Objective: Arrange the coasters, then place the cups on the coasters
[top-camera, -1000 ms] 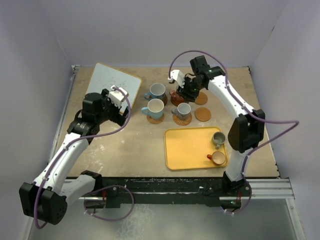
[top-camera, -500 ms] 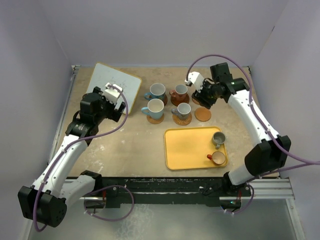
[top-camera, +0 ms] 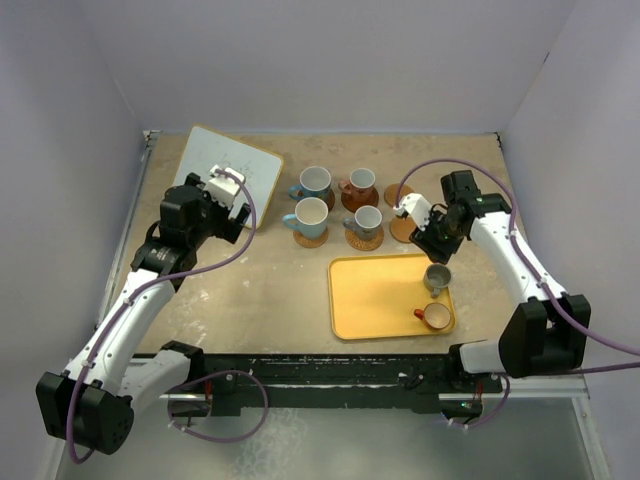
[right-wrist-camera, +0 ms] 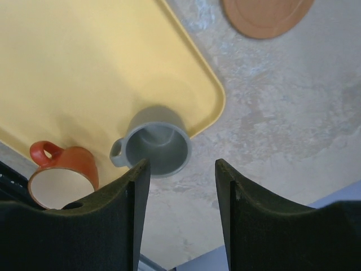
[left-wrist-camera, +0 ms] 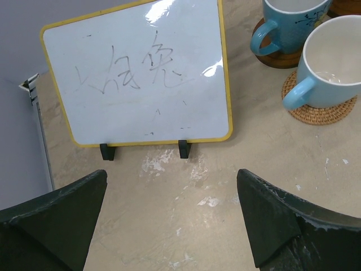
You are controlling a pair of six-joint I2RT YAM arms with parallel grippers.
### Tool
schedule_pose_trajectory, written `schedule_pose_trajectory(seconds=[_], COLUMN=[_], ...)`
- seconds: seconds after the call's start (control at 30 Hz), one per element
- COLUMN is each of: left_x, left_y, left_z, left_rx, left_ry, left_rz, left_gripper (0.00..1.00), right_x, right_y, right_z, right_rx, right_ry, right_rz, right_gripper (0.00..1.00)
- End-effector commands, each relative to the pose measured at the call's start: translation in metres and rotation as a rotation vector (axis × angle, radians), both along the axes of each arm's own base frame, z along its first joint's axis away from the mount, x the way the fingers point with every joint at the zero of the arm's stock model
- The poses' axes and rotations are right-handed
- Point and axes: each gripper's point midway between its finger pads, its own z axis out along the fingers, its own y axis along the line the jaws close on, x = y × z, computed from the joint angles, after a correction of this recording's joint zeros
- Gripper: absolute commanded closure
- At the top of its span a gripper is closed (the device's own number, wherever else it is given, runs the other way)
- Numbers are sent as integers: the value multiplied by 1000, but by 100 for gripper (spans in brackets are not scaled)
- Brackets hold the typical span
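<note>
Right hand (right-wrist-camera: pixel 181 164) swung back above grey cup (right-wrist-camera: pixel 157 148); whiteboard (left-wrist-camera: pixel 141 73) scrawl unreadable.

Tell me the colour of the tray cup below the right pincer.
Grey, inside and out; the right wrist view shows the cup best.

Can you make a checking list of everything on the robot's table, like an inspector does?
Surface: beige tabletop, scuffed with white marks.
Job's things: far light blue cup, near light blue cup, reddish cup and blue-grey cup each sit on coasters. Grey cup and orange-brown cup sit on the yellow tray. Two bare coasters.
Clutter: scribbled whiteboard, standing.
Grippers: left gripper open, empty, facing the whiteboard; right gripper open above the grey cup.
Cables: purple cable loops from each arm.
Surroundings: pale purple walls; metal rails and a black beam.
</note>
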Motion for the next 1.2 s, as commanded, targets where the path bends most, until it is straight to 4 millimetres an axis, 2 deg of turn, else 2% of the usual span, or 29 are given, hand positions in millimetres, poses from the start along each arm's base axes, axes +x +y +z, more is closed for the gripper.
schedule_pose_trajectory(seconds=[0.0, 0.2, 0.43, 0.8, 1.17], left_x=[7, 6, 5, 4, 3], left_y=[-5, -5, -9, -9, -8], left_z=[20, 17, 14, 14, 12], left_rx=[-23, -19, -22, -19, -23], left_ry=[-70, -64, -50, -51, -47], left_rz=[-26, -31, -51, -56, -59], left_gripper=[6, 6, 7, 7, 6], right_x=[-13, -9, 2, -2, -6], right_y=[-12, -14, -17, -20, -20], right_z=[-15, -37, -51, -69, -80], right_rx=[-52, -70, -99, -122, -122], right_ry=[50, 99, 132, 176, 216], right_rz=[33, 42, 52, 57, 56], right_gripper=[48, 50, 52, 55, 67])
